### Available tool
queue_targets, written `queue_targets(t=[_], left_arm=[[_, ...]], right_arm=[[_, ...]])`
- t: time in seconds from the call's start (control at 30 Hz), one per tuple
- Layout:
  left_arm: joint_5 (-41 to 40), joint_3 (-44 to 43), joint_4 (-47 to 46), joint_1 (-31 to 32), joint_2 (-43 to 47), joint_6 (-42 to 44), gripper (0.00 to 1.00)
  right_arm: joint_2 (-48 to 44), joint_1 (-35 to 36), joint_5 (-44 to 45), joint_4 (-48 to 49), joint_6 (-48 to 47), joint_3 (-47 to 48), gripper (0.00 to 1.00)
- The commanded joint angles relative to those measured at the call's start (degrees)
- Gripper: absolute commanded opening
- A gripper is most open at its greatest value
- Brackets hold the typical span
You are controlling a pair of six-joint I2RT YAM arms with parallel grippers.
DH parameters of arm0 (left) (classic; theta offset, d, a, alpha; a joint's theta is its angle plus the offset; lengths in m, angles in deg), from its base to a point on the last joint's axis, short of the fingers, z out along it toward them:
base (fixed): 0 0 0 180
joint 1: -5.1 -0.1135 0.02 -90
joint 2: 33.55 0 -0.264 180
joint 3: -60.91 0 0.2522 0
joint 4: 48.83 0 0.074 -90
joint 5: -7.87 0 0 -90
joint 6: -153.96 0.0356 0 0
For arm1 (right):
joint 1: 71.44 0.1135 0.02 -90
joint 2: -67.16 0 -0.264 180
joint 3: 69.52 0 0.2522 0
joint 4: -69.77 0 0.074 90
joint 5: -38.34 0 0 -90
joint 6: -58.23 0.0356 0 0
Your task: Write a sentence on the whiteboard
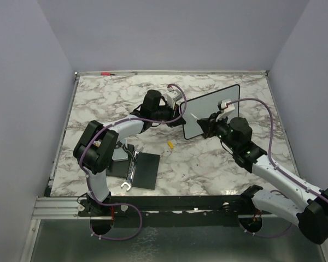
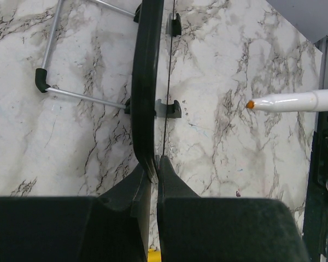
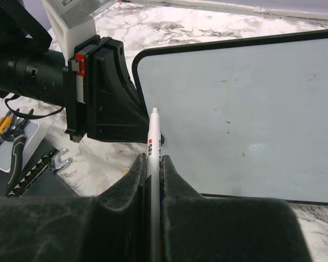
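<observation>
The whiteboard stands tilted on the marble table, and its white face is blank apart from a few small dark specks. No lettering shows on it. My left gripper is shut on the board's left edge, which the left wrist view shows edge-on as a black frame between the jaws of the gripper. My right gripper is shut on a white marker. The marker's orange tip is close to the board's left part, with a small gap.
A flat black square pad, a wrench and a white tray lie front left. A small yellow piece lies in front of the board. Pliers lie by the tray. The board's wire prop stand sticks out behind it.
</observation>
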Motion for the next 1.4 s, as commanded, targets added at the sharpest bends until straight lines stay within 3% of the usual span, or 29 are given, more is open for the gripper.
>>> queue_targets(t=[0.0, 1.37], left_arm=[[-0.94, 0.7, 0.01, 0.42, 0.94, 0.66, 0.0], [-0.46, -0.01, 1.94, 1.12, 1.16, 2.41, 0.0]], right_arm=[[2.3, -0.17, -3.52, 5.63, -1.95, 2.42, 0.01], [14.03, -0.18, 0.31, 11.67, -3.74, 5.49, 0.0]])
